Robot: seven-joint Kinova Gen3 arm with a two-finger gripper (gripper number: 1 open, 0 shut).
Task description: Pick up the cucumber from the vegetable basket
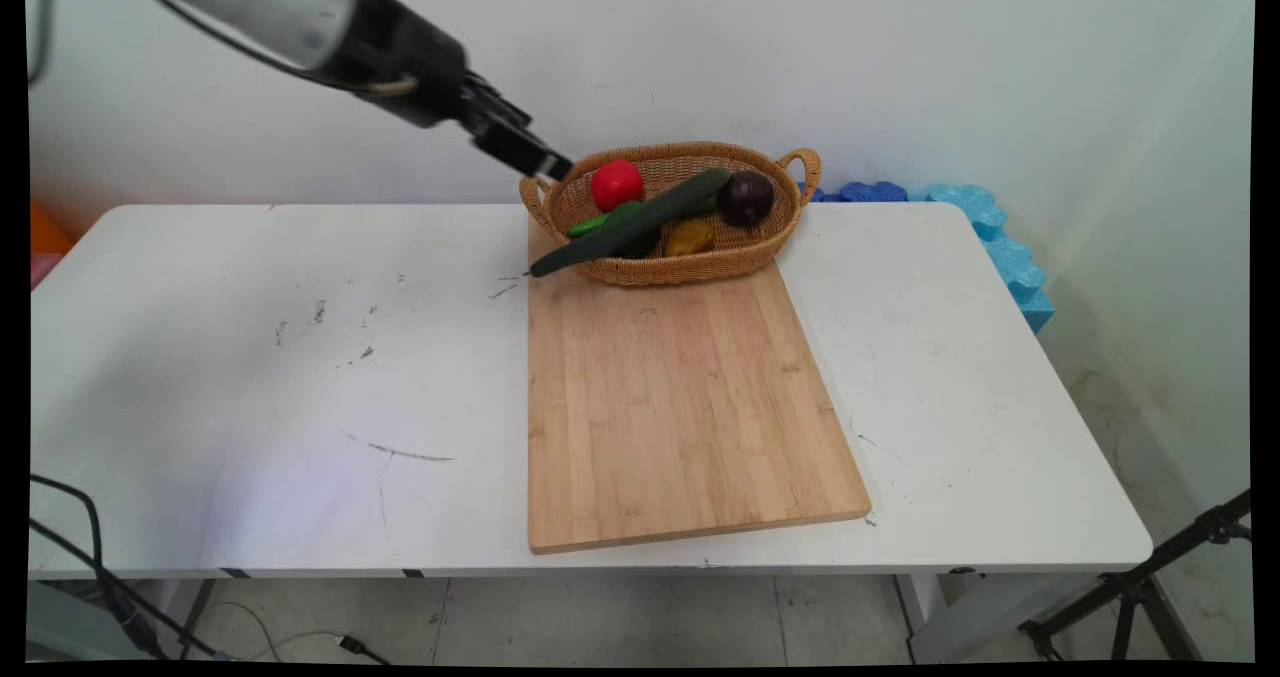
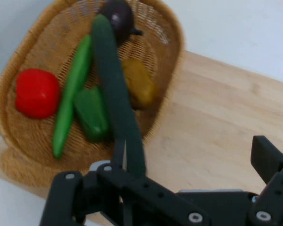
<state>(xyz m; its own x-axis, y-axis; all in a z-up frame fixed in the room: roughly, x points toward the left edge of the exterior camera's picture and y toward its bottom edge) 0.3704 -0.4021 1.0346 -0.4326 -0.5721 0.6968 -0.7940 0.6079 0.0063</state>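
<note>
Above the table [image 1: 250, 377], main view: the pincer [image 1: 540, 162] hangs just beside the left handle of the wicker basket [image 1: 760, 247], touching nothing. The basket sits at the far end of a wooden cutting board [image 1: 680, 407]. A long dark cucumber [image 1: 625, 227] lies slantwise, too long to fit, its end overhanging the near-left rim. Also inside: red pepper [image 1: 616, 184], dark purple round vegetable [image 1: 746, 198], yellowish piece [image 1: 690, 237]. White wall behind; blue foam [image 1: 1000, 247] at the far right corner.

Hand view: pincer [image 2: 188, 169] spread wide and empty, fingers either side of the cucumber's [image 2: 115, 94] near end, well short of it. A slimmer green vegetable [image 2: 73, 94] and a green pepper [image 2: 92, 113] lie alongside.
</note>
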